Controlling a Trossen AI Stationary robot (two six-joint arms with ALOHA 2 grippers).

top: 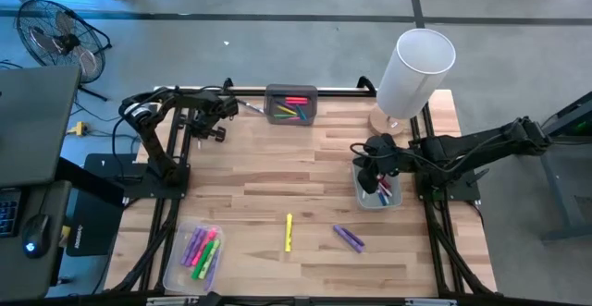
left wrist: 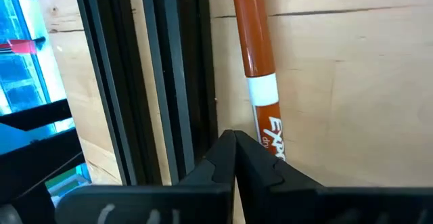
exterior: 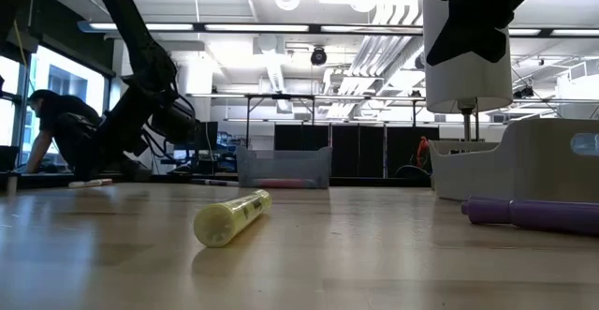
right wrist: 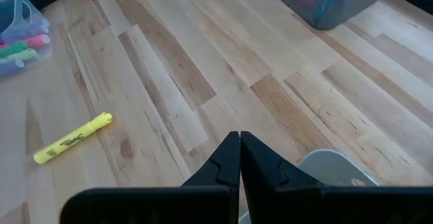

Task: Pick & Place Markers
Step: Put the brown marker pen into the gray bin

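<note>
nearest us on the desk (top: 277, 195) lie a yellow marker (top: 289, 232) and two purple markers (top: 349, 238), with more markers in the clear tray (top: 169, 275) at the front left. our right end effector (top: 375, 170) hangs over the small tray (top: 363, 196), its fingers pressed together and empty. farther back, our left end effector (top: 242, 107) is closed beside an orange marker (left wrist: 256, 55), near the grey tray (top: 291, 91).

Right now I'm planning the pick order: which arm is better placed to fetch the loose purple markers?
The right. Its claw hangs over the clear tray at the table's right side, with the purple markers lying close by. The left claw is at the far edge beside the grey bin.
</note>
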